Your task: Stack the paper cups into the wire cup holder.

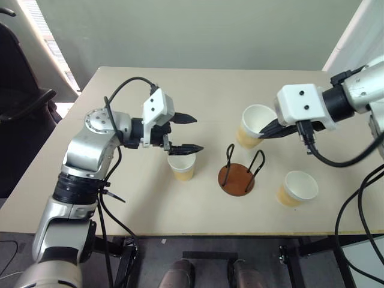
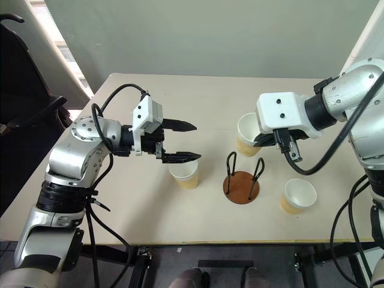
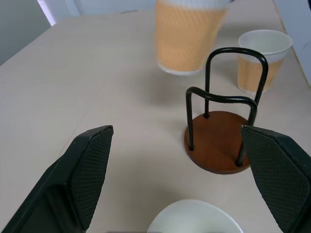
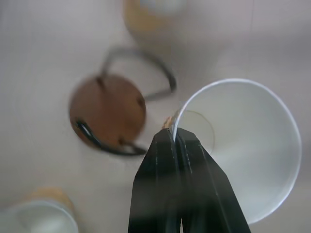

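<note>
Nearest the table's (image 1: 90, 198) front edge, on the right, stands one paper cup (image 1: 297, 188), upright and untouched. Left of it and slightly farther is the wire cup holder (image 1: 237, 174): a round reddish-brown base bearing two black upright wire loops, with nothing inside. Left of the holder stands a second paper cup (image 1: 182, 166), upright, well apart from the first. Just above and behind this cup hovers the left gripper (image 1: 187, 133), its two black fingers spread wide and pointing rightward toward the holder, grasping nothing; the left wrist view looks between these fingers at the holder. Farther back, beyond the holder, the third paper cup (image 1: 254, 126) is lifted off the table and tilted. The right gripper (image 4: 174, 138) is clenched on this cup's rim, one finger inside the wall and one outside, as the right wrist view shows, with the holder's base visible beneath and to the side.
</note>
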`<state>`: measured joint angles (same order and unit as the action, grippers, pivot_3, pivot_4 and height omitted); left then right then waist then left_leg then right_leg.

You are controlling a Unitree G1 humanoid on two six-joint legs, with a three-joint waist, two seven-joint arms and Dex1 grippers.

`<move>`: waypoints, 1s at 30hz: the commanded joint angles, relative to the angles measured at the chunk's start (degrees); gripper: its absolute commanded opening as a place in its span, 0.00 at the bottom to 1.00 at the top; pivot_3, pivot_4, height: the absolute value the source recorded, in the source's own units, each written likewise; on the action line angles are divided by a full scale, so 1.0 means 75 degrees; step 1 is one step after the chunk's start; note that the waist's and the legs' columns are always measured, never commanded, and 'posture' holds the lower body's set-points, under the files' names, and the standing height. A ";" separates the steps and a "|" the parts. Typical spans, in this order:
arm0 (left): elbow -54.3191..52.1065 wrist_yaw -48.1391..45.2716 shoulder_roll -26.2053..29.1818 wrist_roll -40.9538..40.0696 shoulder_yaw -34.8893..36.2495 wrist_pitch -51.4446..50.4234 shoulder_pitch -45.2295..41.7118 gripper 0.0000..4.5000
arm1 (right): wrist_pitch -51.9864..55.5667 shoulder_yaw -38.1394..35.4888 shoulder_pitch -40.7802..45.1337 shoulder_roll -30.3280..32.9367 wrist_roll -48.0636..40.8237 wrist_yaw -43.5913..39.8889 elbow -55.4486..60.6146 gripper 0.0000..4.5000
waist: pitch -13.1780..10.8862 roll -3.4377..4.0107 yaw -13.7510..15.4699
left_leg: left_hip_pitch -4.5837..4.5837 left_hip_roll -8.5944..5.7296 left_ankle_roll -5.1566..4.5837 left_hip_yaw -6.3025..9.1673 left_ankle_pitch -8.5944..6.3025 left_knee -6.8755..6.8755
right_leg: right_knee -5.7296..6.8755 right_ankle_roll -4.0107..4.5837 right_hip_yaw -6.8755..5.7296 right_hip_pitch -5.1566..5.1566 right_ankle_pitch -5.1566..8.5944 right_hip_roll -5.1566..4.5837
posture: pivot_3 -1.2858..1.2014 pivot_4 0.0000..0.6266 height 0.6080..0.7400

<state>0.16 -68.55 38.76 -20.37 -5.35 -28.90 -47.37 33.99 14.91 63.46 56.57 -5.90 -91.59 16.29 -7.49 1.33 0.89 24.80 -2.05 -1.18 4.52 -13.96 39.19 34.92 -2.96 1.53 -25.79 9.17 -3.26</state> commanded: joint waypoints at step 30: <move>-0.2013 0.0001 0.1949 0.1945 -0.0841 0.1181 0.0621 1.00 | 0.0090 -0.0085 -0.0338 -0.0580 -0.0151 0.1119 -0.0313 0.49 | 0.0000 -0.0001 -0.0033 | -0.0027 0.0009 0.0000 0.0002 0.0028 -0.0015 | 0.0003 0.0035 0.0002 0.0008 -0.0014 0.0009 | 0.52 0.24 1.00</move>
<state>-11.84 -68.68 52.60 -8.31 -10.87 -22.28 -42.46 32.39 17.73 59.41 52.38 -5.09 -84.30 13.18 -7.49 1.32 0.65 24.61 -1.99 -1.18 4.55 -13.75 39.08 34.93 -2.68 1.54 -25.72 9.08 -3.19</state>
